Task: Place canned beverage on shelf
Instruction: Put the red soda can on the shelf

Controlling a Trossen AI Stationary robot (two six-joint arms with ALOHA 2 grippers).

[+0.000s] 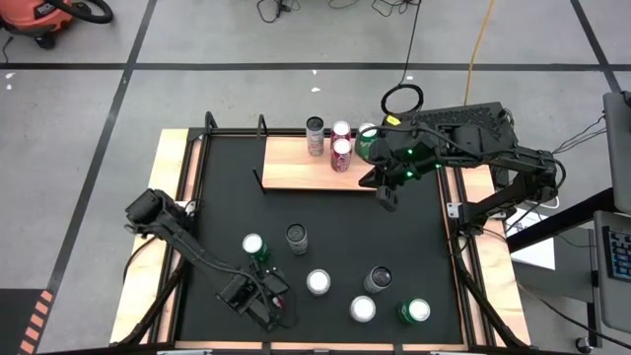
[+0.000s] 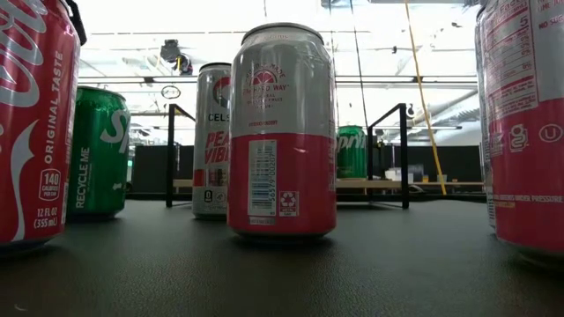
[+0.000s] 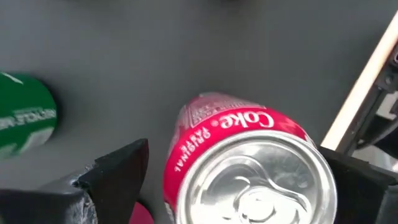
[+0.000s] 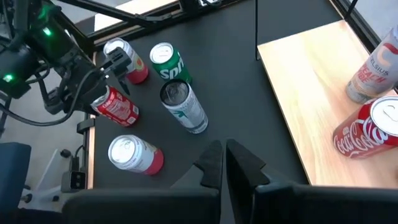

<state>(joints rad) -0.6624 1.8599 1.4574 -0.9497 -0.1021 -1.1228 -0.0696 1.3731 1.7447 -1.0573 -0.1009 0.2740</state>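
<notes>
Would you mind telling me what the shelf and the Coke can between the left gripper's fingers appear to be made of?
The shelf looks like light unfinished wood, perhaps plywood: pale brown with faint grain. The Coke can looks like aluminium: a bare silvery lid with a pull tab above glossy red printed sides. The left gripper is open around it.

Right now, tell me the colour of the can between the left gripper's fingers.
Red with white Coke lettering and a silver top; clearest in the left wrist view.

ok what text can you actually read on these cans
"Coke ORIGINAL TASTE": red can between the left gripper fingers.
"ORIGINAL TASTE", "140", "12 FL OZ (355 mL)": red can, low view.
"RECYCLE ME": green can.
"CELS", "PEA", "VIB": white can.
Centre can: print too small.
</notes>
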